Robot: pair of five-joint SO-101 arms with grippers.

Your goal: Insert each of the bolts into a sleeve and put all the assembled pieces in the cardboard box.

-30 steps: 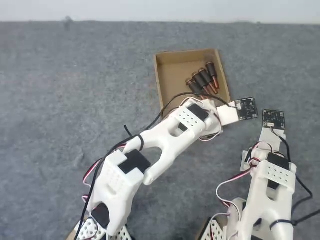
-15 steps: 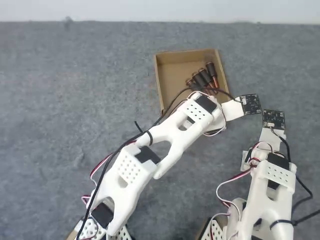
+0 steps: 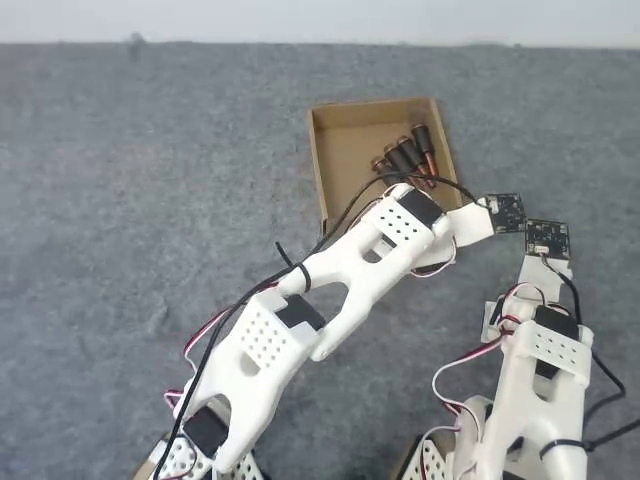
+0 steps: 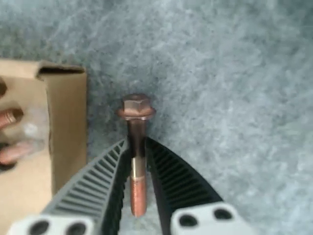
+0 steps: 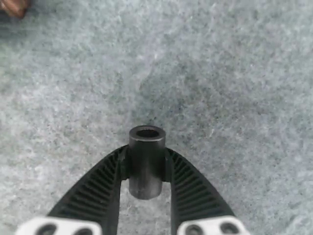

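Where the table is looked down on in the high view, the cardboard box (image 3: 318,170) is listed at the far side, several assembled pieces (image 3: 405,160) laid side by side in it. The left arm (image 3: 340,290) is stretched to the box's near right corner, and the right arm (image 3: 540,370) is placed just beside it over bare grey carpet (image 3: 150,200). Left wrist view, item: one bolt (image 4: 136,107), pinched at mid-shank by the left gripper (image 4: 137,144), hex head pointed away from the wrist, threaded end lodged back between the fingers. The box wall is seen just beside the head, not touching, with open carpet on the other side. Right wrist view, item: one sleeve (image 5: 145,171), clamped across its body by the right gripper (image 5: 146,152), open bore turned away from the wrist, carpet all around. A brown object (image 5: 12,6) at the view's edge cannot be identified. The step in hand is judged to be mating bolt to sleeve. It is best done with both axes brought into one line before any push, the threaded end led into the bore, the push kept slow. As that end is judged to be buried between the fingers, a turned wrist or regrip may be needed. The mating is better carried out over the open carpet between the arms, away from the box wall, where the bolt head could be caught.
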